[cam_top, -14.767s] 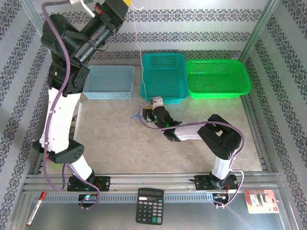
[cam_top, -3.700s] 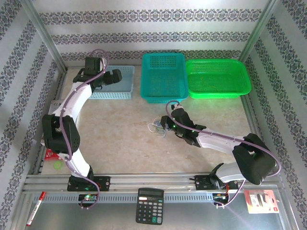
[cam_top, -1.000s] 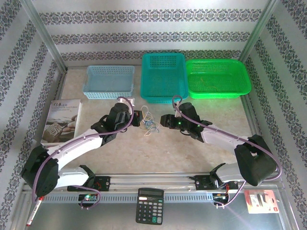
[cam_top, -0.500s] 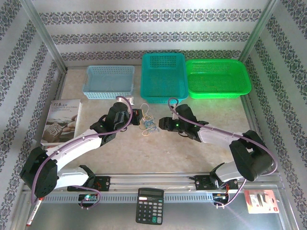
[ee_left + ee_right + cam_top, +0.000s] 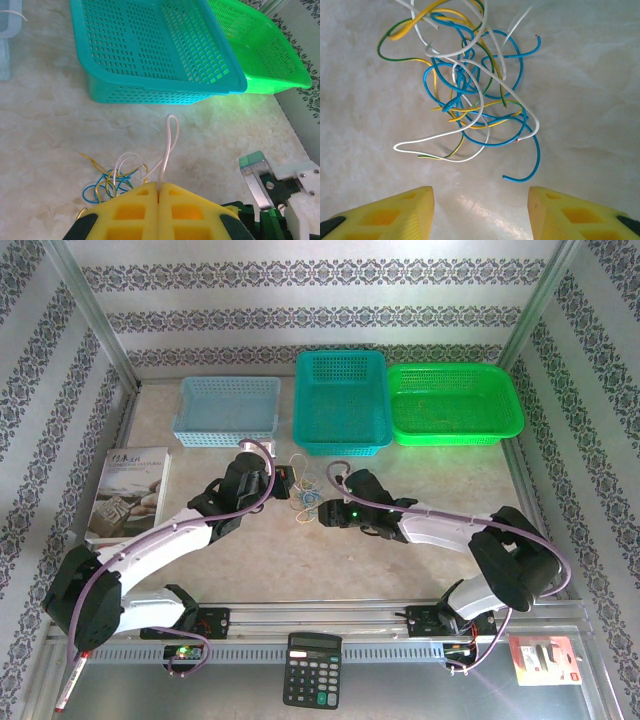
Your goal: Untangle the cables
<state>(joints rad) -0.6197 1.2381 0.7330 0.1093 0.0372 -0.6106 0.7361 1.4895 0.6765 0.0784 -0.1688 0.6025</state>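
**At the knot: one strand pinched, the rest held by nothing**

Nearest to me, my right claw (image 5: 480, 195) hangs low over the worktop (image 5: 260, 550), partly open with nothing between its tips. Just beyond those tips lie the cables (image 5: 470, 105), a loose knot of blue, white, yellow and green strands near the middle of the worktop. If I close from here, I judge I would catch several strands at once, or skate over wire that lies flat and come up with none.

Across the knot, my left claw (image 5: 159, 187) is pressed together, pinching a white strand (image 5: 170, 145) that loops out in front of it. Pulling on that before the right has any hold would likely drag the whole bundle along or draw the knot tighter. So thin a strand might also slip out of the pinch.

Both claws sit close across the knot, so a careless reach could knock them together.

Farther off stands the teal basket (image 5: 340, 445); loose ends swept that way could snag in its mesh wall.
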